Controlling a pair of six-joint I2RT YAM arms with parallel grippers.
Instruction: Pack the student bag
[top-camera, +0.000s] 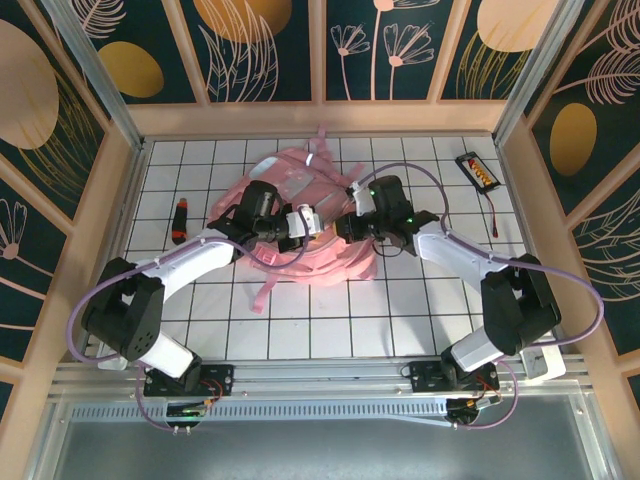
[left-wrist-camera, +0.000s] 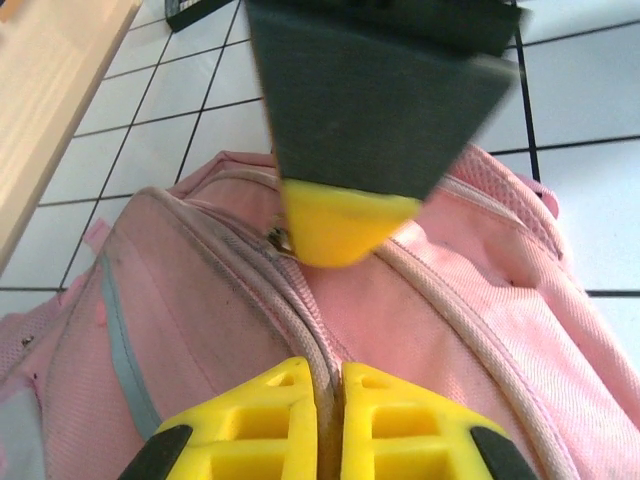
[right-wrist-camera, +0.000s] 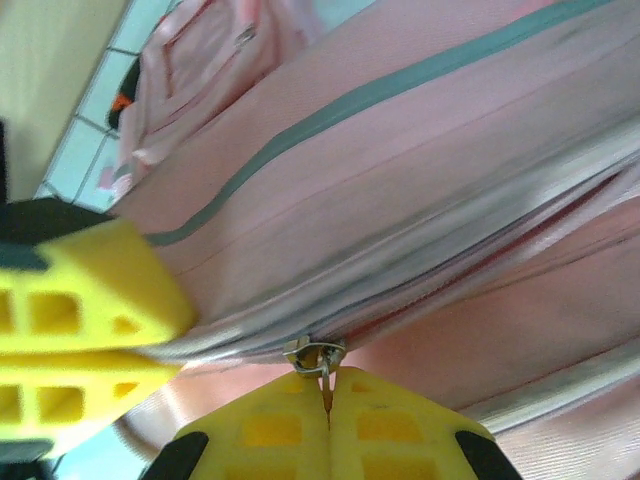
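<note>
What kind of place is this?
Probably a robot test booth: a white gridded table, walls of leaf-patterned panels, and a left arm and right arm bolted to a metal rail.

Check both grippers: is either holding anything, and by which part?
The right gripper is shut on the backpack's zipper pull. The left gripper is shut on the backpack's zipper seam, pinched between its fingertips.

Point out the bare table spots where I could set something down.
Bare tiles: the near strip between the student bag and the arm bases, and the far-left corner beyond the orange tool. Crowded: the middle, where the left gripper and right gripper meet on the bag.
</note>
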